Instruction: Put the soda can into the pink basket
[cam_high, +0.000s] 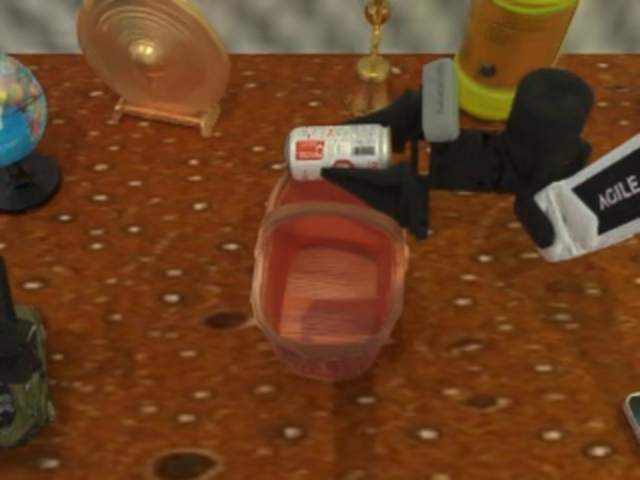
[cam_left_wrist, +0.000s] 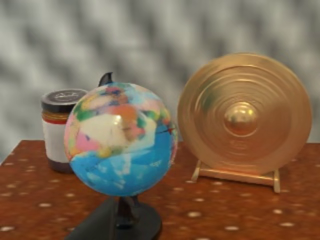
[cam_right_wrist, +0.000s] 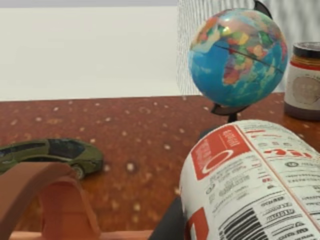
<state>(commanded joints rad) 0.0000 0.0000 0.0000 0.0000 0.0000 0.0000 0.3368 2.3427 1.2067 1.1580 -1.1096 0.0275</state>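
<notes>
My right gripper (cam_high: 375, 150) is shut on the soda can (cam_high: 338, 152), a white can with a red label, held lying sideways. In the top view the can hangs at the far end of the pink basket (cam_high: 272, 300), just over its far rim. The basket's ribbed floor holds nothing. In the right wrist view the soda can (cam_right_wrist: 255, 185) fills the near side, with one dark finger (cam_right_wrist: 172, 225) against it and the pink basket (cam_right_wrist: 65, 210) below. My left arm stays parked at the table's left edge; a dark fingertip of its gripper shows.
A globe (cam_high: 15, 110), a gold disc on a stand (cam_high: 155, 55), a gold candlestick (cam_high: 375, 50) and a large orange bottle (cam_high: 505, 45) line the back. A green toy car (cam_high: 22, 390) sits front left. A jar (cam_left_wrist: 60, 127) stands behind the globe.
</notes>
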